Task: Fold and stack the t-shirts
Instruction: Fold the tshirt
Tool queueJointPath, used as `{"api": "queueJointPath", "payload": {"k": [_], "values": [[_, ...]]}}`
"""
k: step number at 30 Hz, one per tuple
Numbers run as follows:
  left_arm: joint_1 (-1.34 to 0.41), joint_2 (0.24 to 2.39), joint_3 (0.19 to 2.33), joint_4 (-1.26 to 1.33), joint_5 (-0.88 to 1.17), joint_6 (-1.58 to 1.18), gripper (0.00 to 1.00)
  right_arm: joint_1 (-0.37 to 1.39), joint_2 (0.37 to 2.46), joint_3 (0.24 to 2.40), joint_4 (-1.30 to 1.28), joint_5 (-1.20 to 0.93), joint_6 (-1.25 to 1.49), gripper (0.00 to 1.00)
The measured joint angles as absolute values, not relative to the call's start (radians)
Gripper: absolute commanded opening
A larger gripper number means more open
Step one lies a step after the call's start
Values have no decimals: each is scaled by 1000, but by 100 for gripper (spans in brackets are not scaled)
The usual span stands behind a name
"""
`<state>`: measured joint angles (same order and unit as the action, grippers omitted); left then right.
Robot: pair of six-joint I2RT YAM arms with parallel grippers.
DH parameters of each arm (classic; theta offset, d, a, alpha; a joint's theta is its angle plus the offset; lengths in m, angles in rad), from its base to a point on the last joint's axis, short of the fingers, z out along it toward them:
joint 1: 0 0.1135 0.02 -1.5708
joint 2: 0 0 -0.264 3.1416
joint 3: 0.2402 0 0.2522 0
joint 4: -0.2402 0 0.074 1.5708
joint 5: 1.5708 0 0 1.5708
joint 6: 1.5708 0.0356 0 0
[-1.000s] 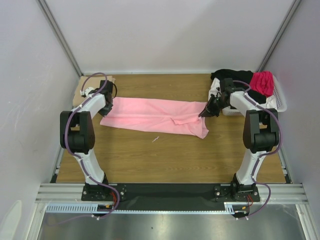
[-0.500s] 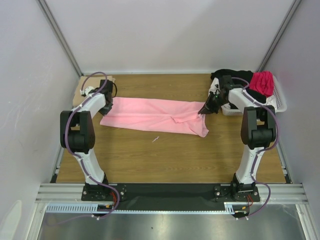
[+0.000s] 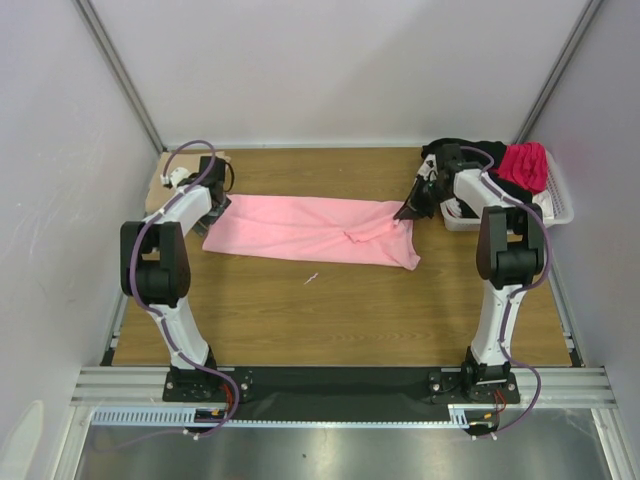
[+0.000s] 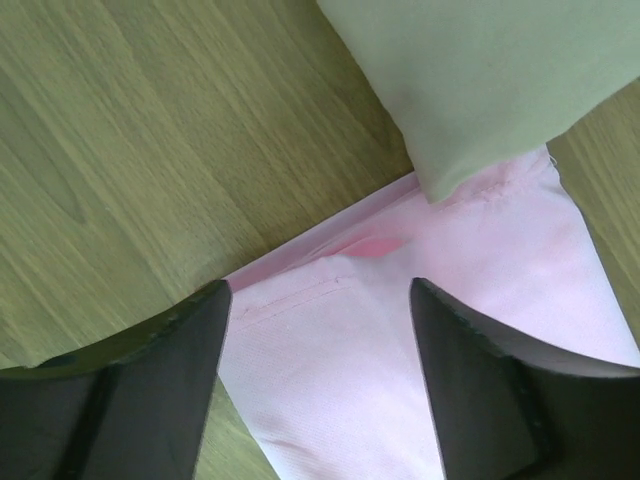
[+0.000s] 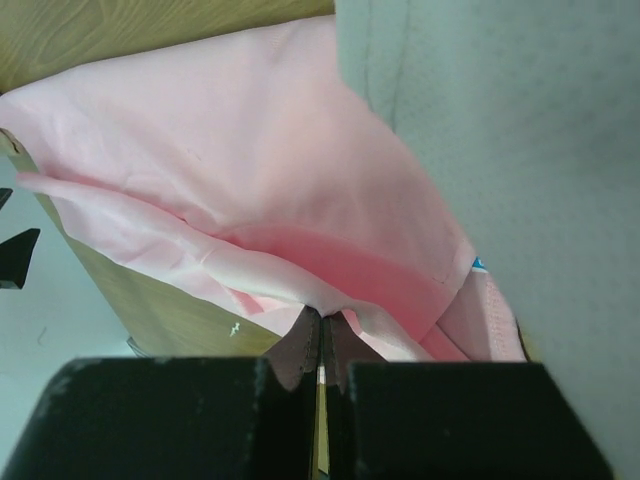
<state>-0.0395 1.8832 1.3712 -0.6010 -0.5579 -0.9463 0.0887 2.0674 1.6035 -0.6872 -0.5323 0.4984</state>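
**Wooden table [image 3: 330,310] with light pink t-shirt [image 3: 305,230] drawn into a band: first fold in hand**

The light pink t-shirt lies as a long, narrow band across the far half of the table, apparently folded lengthwise. Its left end lies flat beneath the left gripper [image 4: 320,300], whose jaws stand apart and grip nothing. A tan t-shirt [image 4: 480,80] touches that corner. The right end is bunched in the right gripper [image 5: 320,335], whose jaws are clamped together on the cloth. Beyond, a white basket [image 3: 560,208] holds a black t-shirt [image 3: 465,150] and a magenta t-shirt [image 3: 525,165]. Judged step: folding the pink shirt. The next move probably calls for laying the right end flat, then folding crosswise.
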Motion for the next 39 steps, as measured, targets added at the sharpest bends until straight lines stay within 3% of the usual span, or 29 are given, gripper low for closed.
{"api": "queueJointPath", "payload": {"k": [6, 10, 12, 13, 15, 17, 28, 39], "values": [[-68, 1854, 1349, -520, -558, -873, 90, 89, 2091, 1645, -697, -540, 492, 1], [-107, 1783, 1278, -374, -503, -771, 91, 88, 2111, 1682, -706, -540, 492, 7], [-126, 1757, 1250, -294, -449, -714, 91, 88, 2120, 1699, -707, -540, 496, 21], [-138, 1753, 1245, -255, -422, -685, 91, 88, 2124, 1705, -707, -541, 498, 41], [-155, 1753, 1245, -197, -375, -638, 92, 88, 2130, 1716, -706, -544, 500, 57], [-175, 1753, 1245, -152, -325, -593, 93, 87, 2136, 1733, -710, -546, 500, 65], [-218, 1822, 1304, -18, 17, -411, 99, 102, 2102, 1843, -708, -504, 491, 75], [-363, 1822, 1311, 50, 162, -396, 100, 162, 1890, 1420, -524, -480, 625, 89]]}}
